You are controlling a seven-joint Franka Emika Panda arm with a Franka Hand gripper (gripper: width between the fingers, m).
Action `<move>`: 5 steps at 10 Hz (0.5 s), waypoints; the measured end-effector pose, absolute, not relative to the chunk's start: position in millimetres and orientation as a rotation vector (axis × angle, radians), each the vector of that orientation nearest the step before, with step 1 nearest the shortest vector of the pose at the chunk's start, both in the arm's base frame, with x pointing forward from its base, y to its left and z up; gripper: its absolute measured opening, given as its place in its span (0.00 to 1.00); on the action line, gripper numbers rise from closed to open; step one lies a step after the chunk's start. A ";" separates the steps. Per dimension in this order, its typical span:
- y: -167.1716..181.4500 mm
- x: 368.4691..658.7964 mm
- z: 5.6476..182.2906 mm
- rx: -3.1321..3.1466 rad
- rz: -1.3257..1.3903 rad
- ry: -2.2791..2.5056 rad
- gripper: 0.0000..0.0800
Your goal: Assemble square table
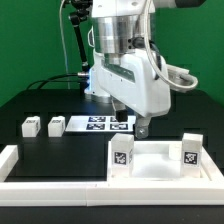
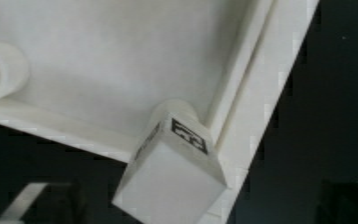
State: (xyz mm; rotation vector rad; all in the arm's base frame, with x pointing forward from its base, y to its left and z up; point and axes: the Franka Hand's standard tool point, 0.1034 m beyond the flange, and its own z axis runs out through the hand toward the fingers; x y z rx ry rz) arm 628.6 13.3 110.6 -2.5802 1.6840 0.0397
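We see our gripper (image 1: 140,128) spread and empty, above the leg block at the square tabletop's (image 1: 157,165) near left corner. Two leg blocks (image 1: 120,155) stand at its sides, two spare leg blocks (image 1: 30,127) well apart from it.

Square tabletop (image 1: 160,168) flat, two legs (image 1: 121,155) upright at its corners, two leg blocks (image 1: 30,126) apart

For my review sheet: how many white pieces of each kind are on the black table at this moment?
leg blocks: 4
square table slab: 1
marker board: 1
border rail: 3
Total: 9
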 end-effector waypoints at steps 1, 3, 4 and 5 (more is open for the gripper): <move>13.8 627.8 110.9 -2.688 0.033 1.511 0.81; 25.1 620.7 115.4 -2.885 0.012 1.144 0.81; 26.0 619.3 115.7 -2.967 -0.022 0.953 0.81; 20.6 621.1 112.1 -2.966 -0.098 0.926 0.81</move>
